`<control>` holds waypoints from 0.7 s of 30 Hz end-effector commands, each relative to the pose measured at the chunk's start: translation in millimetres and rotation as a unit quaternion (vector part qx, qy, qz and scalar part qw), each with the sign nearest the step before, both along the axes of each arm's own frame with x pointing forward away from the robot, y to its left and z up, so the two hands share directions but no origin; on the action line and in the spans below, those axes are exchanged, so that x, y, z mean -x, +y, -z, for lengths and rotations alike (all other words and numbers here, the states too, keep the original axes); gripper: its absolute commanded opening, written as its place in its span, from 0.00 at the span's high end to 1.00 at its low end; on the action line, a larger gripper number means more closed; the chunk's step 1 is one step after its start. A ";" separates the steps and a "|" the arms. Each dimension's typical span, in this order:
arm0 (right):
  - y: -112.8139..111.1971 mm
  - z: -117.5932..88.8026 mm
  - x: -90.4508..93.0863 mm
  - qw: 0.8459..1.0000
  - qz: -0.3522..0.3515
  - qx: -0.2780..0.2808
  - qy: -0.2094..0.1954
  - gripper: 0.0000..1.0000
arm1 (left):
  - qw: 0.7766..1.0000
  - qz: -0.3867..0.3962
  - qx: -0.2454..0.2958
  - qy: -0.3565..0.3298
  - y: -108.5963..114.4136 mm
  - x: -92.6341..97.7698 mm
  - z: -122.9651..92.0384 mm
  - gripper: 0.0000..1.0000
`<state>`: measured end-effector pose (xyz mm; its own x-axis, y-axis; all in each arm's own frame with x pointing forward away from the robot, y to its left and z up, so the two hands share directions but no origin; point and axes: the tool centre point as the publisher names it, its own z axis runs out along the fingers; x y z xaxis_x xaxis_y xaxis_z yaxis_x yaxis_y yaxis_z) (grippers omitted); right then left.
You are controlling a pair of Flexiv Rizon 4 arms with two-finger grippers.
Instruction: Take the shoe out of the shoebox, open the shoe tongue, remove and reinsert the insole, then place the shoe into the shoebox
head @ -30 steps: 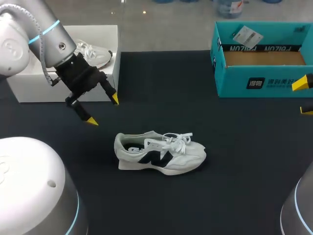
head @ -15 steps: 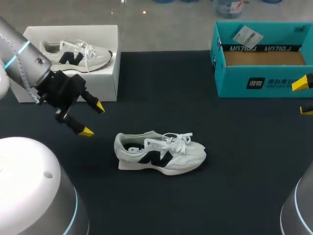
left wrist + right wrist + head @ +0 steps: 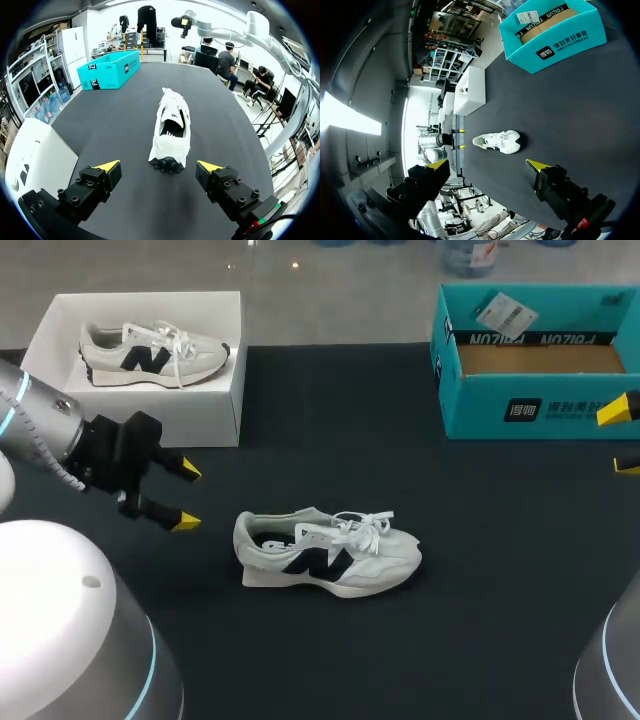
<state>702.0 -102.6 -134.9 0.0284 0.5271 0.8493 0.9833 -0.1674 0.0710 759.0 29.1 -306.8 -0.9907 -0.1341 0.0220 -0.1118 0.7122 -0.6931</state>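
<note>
Left gripper [image 3: 187, 497]: fingers spread wide, nothing held; right gripper [image 3: 487, 164]: likewise wide and empty.

Shoe [image 3: 325, 550]: upright on its sole on the table [image 3: 350, 420], out of the teal shoebox [image 3: 500, 405]; just ahead of the left gripper, not touching it; heel end toward the fingers, toe pointing away; the long axis runs along the gripper's own line of reach, and in the left wrist view the heel sits centred on the gap between the two tips.

From the right gripper the shoe is well apart and lies broadside; the teal shoebox stands close to that gripper, far beyond the toe as seen from the left.

Judgement: the left arm is the nearer; a straight advance would bring the heel between its fingers; laces and tongue face upward, reachable from above.
</note>
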 end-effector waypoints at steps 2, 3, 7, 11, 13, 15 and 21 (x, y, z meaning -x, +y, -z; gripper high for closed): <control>0.5 0.2 1.4 1.000 0.001 0.001 0.000 0.00 | 0.999 -0.028 -0.005 -0.029 0.2 5.5 -0.3 0.00; 0.5 0.2 1.4 1.000 0.001 0.001 0.000 0.00 | 0.999 -0.028 -0.005 -0.029 0.2 5.5 -0.3 0.00; 0.5 0.2 1.4 1.000 0.001 0.001 0.000 0.00 | 0.999 -0.034 0.019 -0.009 5.1 1.3 2.8 0.00; 0.5 0.2 1.4 1.000 0.001 0.001 0.000 0.00 | 0.999 -0.036 0.034 0.000 9.0 -2.9 13.1 0.00; 0.5 0.2 1.4 1.000 0.001 0.001 0.000 0.00 | 0.998 -0.039 0.040 0.008 11.4 -3.9 19.9 0.00; 0.5 0.2 1.4 1.000 0.001 0.001 0.000 0.00 | 0.998 -0.038 0.046 0.022 13.8 -4.2 27.7 0.00; 0.5 0.2 1.4 1.000 0.001 0.001 0.000 0.00 | 0.996 -0.046 0.055 0.044 16.6 -9.2 50.4 0.00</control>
<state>702.0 -102.5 -134.9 0.0283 0.5271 0.8493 0.9833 -0.1673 0.0710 760.9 48.3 -345.8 -0.9625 -0.2486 0.1084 -0.2456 0.6295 -0.7372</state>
